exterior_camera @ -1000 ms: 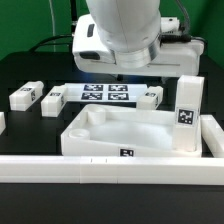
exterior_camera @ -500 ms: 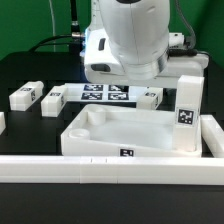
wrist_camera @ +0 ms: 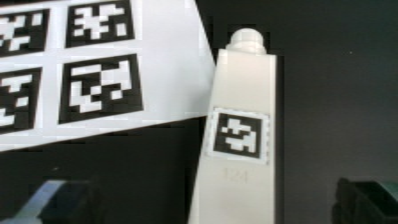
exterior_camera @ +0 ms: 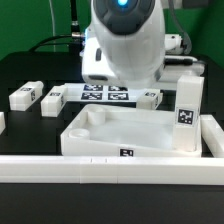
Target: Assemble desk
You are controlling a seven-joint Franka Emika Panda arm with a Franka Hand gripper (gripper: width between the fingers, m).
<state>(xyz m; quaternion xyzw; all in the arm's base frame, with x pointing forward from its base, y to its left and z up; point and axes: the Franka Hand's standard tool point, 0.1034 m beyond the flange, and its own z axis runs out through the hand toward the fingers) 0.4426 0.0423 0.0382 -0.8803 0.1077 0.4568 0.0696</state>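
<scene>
The white desk top [exterior_camera: 120, 135] lies near the front, a tray with a raised rim. One white leg [exterior_camera: 187, 112] stands upright in its right corner. Two legs [exterior_camera: 24, 97] [exterior_camera: 52, 100] lie at the exterior view's left. Another leg [exterior_camera: 150, 96] lies right of the marker board [exterior_camera: 105, 95]. In the wrist view this leg [wrist_camera: 242, 120] lies lengthwise with its tag up. My gripper [wrist_camera: 212, 202] is open above it, with one dark fingertip [wrist_camera: 54, 200] on each side and not touching it. In the exterior view the arm's body hides the fingers.
A long low white rail [exterior_camera: 100, 168] runs along the front and a side rail [exterior_camera: 212, 135] stands at the exterior view's right. The marker board's corner [wrist_camera: 89, 70] lies close beside the leg. The table is black.
The arm's body has turned and shifted above the marker board and the leg beside it. No part has moved.
</scene>
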